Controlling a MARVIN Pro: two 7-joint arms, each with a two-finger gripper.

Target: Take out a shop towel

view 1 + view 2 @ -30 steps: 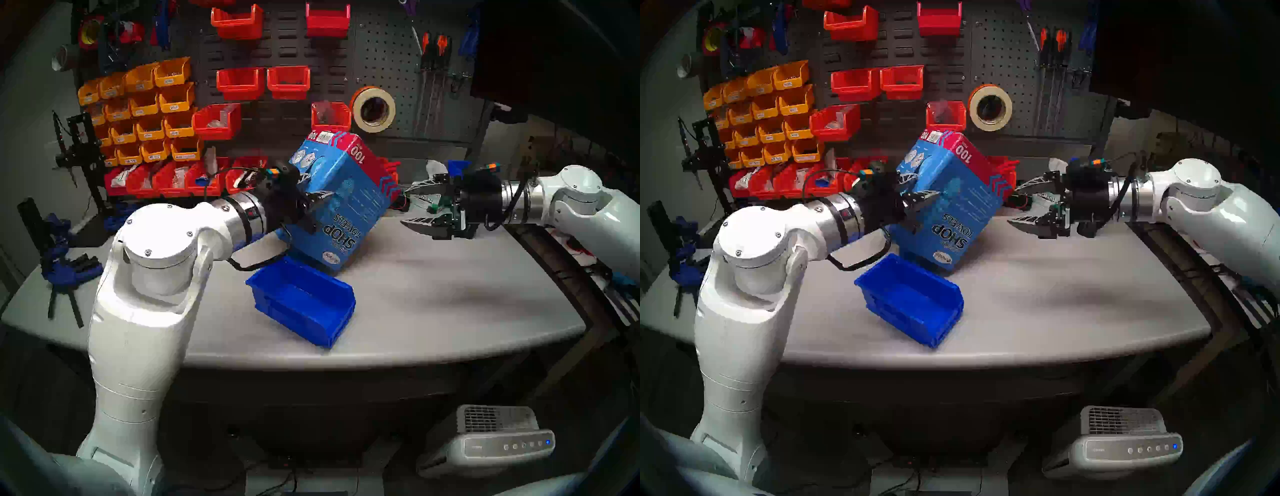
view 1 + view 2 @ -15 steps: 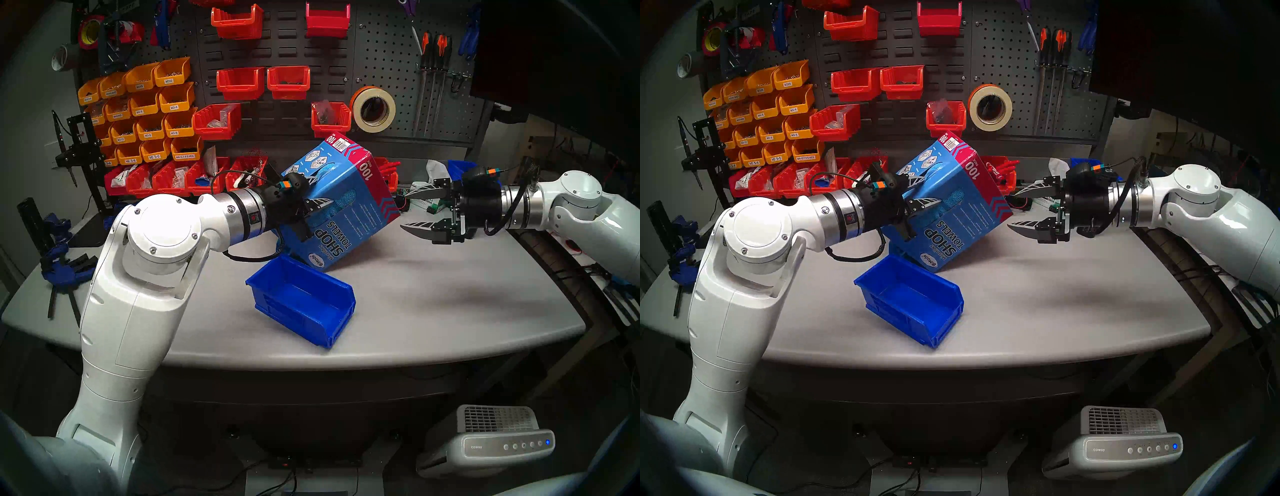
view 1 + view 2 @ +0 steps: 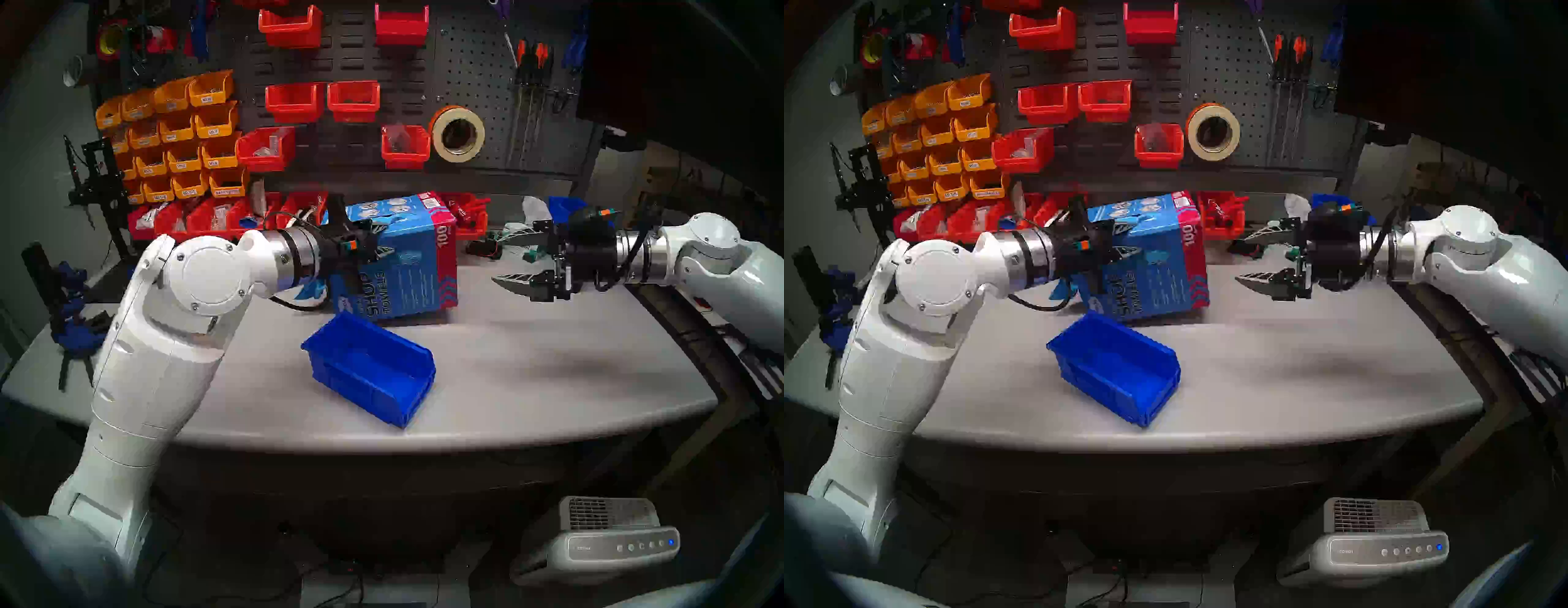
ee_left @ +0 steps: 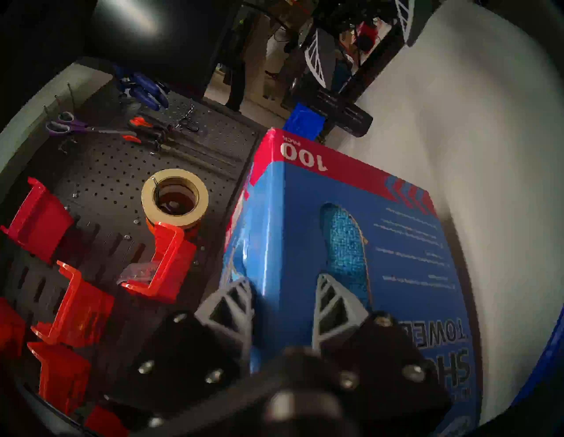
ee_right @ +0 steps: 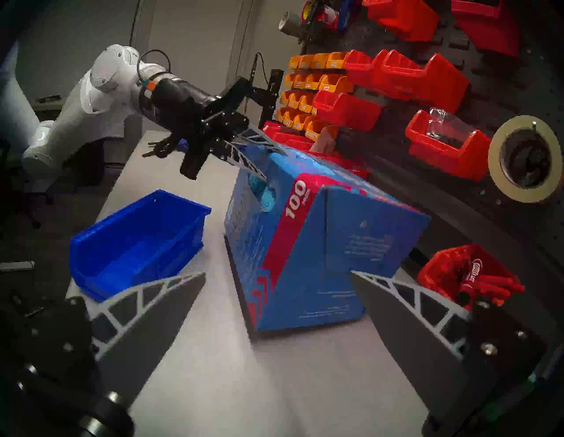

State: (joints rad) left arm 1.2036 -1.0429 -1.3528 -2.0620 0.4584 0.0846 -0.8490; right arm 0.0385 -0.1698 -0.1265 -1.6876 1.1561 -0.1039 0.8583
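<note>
The blue and red carton (image 3: 407, 263) marked shop towels stands slightly tilted on the grey table (image 3: 551, 361). A strip of sky-blue shop towel (image 4: 345, 244) shows in its oval opening, also seen from the right wrist as shop towel (image 5: 265, 195). My left gripper (image 3: 382, 241) sits at the carton's upper left edge. Its fingers (image 4: 332, 302) straddle that edge beside the opening and press on both faces. To the carton's right, my right gripper (image 3: 496, 258) hangs open and empty, a short gap away.
A blue bin (image 3: 365, 392) lies just in front of the carton. Red bins (image 3: 203, 220) line the table's back under the pegboard. A tape roll (image 3: 458, 133) hangs above. Below my left wrist is a light-blue patch (image 3: 312, 293); I cannot tell what it is.
The carton was tipped up on a corner; it has come down nearly flat on the table. My left wrist rolled and dropped with it. The right gripper stayed put, open.
</note>
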